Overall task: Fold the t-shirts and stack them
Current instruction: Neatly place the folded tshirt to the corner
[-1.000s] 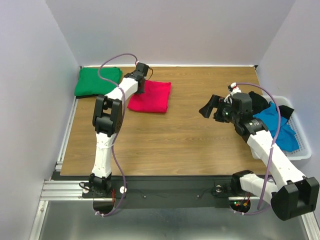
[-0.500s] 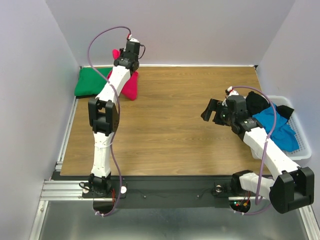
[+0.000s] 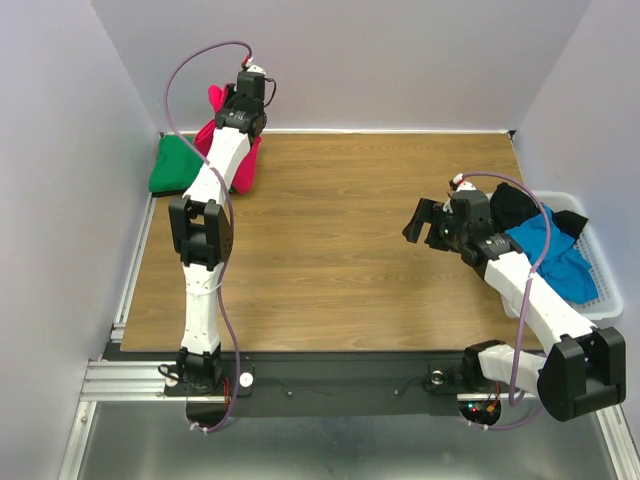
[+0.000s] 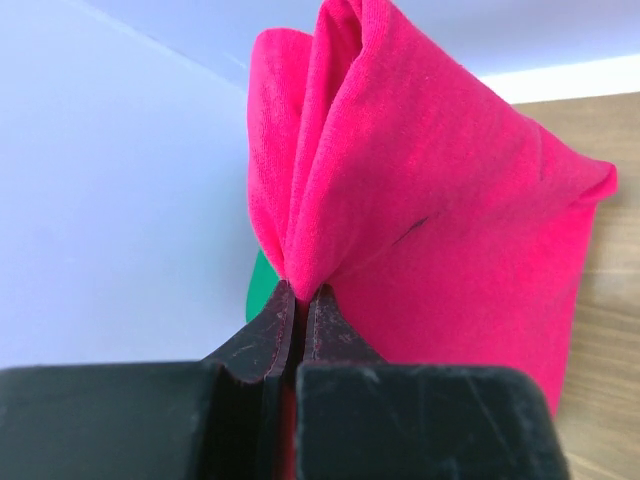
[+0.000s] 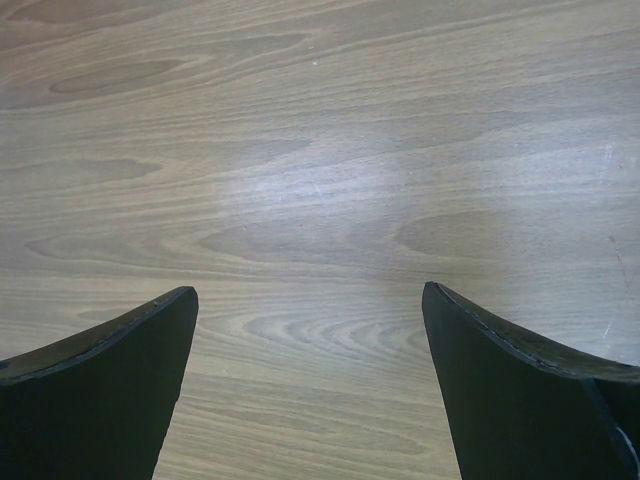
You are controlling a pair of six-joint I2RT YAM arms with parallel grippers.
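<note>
You see that your left arm has moved since one second ago. Then the crimson red t-shirt (image 3: pixel 243 168) lay flat and folded on the table (image 3: pixel 330 250), just beside the emerald green t-shirt (image 3: pixel 170 172). Now it is off the wood, held up at the far left corner close to the back wall, and part of it hangs over the right edge of the green one. The left gripper (image 4: pixel 298 292) has its jaws pressed together on a gathered edge of the red cloth. The green t-shirt has not moved.

Your right arm has drawn back a little toward its base. The right gripper (image 5: pixel 310 295) is spread wide above bare wood and touches nothing.

At the right edge of the table stands the white basket (image 3: pixel 603 300), with the bright blue t-shirt (image 3: pixel 555 255) and the black t-shirt (image 3: pixel 512 205) lying crumpled in it. The right forearm crosses in front of the basket's near left side. In the top view the left forearm covers the middle of the red cloth.

The red t-shirt is bunched, its folds fanning out from the pinch. In the top view its long side runs from the back wall toward you, with one lobe sticking up left of the wrist.
</note>
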